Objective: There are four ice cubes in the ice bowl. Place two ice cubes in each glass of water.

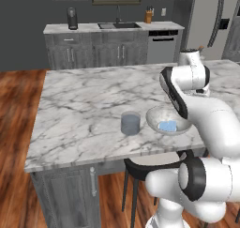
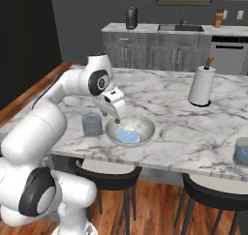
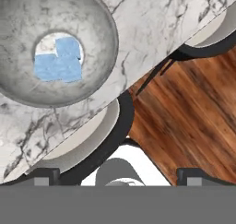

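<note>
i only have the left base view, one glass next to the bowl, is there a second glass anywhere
Observer: yes, a second glass of water stands at the counter's far right edge, well away from the ice bowl.
Operator: where's the gripper
Observer: the gripper hangs open high up on the robot's side of the bowl, holding nothing.
Operator: cubes still in the bowl
Observer: the ice cubes lie clustered at the bowl's bottom, touching one another.

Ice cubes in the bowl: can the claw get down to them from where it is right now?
Probably yes. The claw hangs open well above the counter, on the robot's side of the ice bowl, and the ice cubes lie uncovered at the bottom. Nothing sits between them; it needs to move across to the bowl's centre.
</note>
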